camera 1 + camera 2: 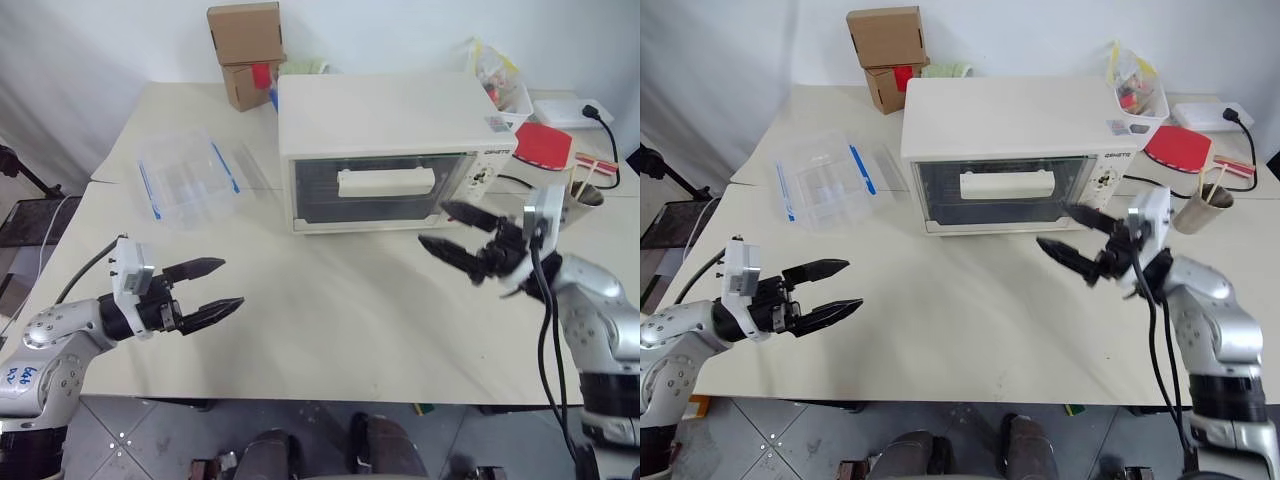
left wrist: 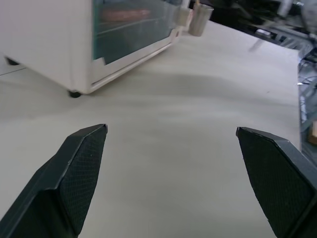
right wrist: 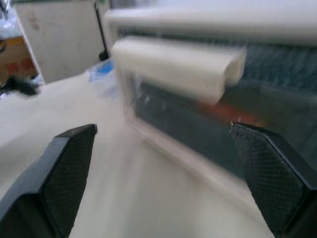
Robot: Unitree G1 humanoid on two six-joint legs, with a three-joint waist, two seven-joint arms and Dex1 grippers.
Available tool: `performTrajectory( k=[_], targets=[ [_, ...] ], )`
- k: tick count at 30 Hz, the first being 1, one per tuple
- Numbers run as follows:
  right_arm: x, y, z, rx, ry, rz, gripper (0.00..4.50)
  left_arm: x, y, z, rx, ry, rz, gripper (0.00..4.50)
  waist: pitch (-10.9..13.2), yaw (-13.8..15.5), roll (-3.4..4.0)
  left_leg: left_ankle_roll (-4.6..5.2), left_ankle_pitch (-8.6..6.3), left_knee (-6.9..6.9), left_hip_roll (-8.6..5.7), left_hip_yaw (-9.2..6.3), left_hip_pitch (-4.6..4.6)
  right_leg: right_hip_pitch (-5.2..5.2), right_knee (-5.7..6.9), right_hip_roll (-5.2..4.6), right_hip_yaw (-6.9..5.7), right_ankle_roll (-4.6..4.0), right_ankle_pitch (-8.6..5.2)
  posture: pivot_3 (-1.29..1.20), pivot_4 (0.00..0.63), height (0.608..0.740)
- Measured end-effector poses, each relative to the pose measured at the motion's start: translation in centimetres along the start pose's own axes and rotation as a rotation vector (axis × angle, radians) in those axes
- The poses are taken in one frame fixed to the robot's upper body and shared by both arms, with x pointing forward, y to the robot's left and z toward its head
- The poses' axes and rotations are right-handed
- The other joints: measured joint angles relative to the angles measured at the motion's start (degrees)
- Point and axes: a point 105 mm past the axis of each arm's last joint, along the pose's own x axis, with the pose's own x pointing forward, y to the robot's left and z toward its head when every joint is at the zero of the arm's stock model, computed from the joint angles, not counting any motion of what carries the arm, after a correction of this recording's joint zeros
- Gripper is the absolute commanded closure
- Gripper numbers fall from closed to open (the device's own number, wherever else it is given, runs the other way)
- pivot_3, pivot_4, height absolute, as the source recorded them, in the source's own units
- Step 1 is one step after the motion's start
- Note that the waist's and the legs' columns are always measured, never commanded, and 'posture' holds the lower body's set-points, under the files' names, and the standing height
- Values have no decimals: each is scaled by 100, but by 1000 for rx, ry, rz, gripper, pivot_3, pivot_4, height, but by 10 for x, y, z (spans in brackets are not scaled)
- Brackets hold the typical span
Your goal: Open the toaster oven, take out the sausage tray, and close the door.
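Beige table [image 1: 330,320] holds the toaster oven [image 1: 385,150], door [image 1: 380,188] shut, panel lettering unreadable. Right wrist view reveals something red behind the glass. Left gripper [image 1: 212,290] and right gripper [image 1: 447,228] both gape, empty.

Toaster oven [image 1: 385,125] behind both grippers

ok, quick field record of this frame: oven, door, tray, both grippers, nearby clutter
toaster oven: mid-table, glass front facing robot
door: shut, handle untouched
sausage tray: inside; something reddish shows through the glass, tray itself not clear
left gripper: open, empty, above bare table, well left of oven
right gripper: open, empty, near door's right end, not touching
clear plastic container: left of oven, blue clips
cardboard boxes: behind oven
metal cup: right of oven
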Motion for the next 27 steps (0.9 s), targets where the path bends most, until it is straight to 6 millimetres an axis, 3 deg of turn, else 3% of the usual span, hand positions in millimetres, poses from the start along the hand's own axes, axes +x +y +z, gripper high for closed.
performTrajectory(
  k=[4, 11, 20, 27],
  targets=[
    [16, -8, 0, 11, -5, 9, 0, 3, -2, -1, -24, -20, 9, 80, 0, 7, 0, -2, 3, 0, 2, 0, -4, -1, 2, 3, -4, -2, -1, 0, 150, 740],
    [23, 2, 0, 21, -13, 65, 0, 4, 1, -2, -19, -31, 32, 80, 0, 6, 0, -1, 2, 1, 1, -2, -18, -13, 2, 3, -7, -2, -1, 0, 150, 740],
    [-3, 27, -13, -90, 86, 154, 0, 13, 13, 10, -32, -78, 38, 80, 0, 15, 0, -5, 10, 5, 1, 14, -51, -56, 19, 16, -5, -1, -1, 0, 150, 740],
    [-12, 36, -29, -195, 147, 191, 0, 41, 34, 36, -11, -199, 23, 2241, 1, 21, -1, -4, 11, 34, 0, 24, -54, -57, 36, 25, -15, 0, 0, 0, 150, 740]
  ],
)
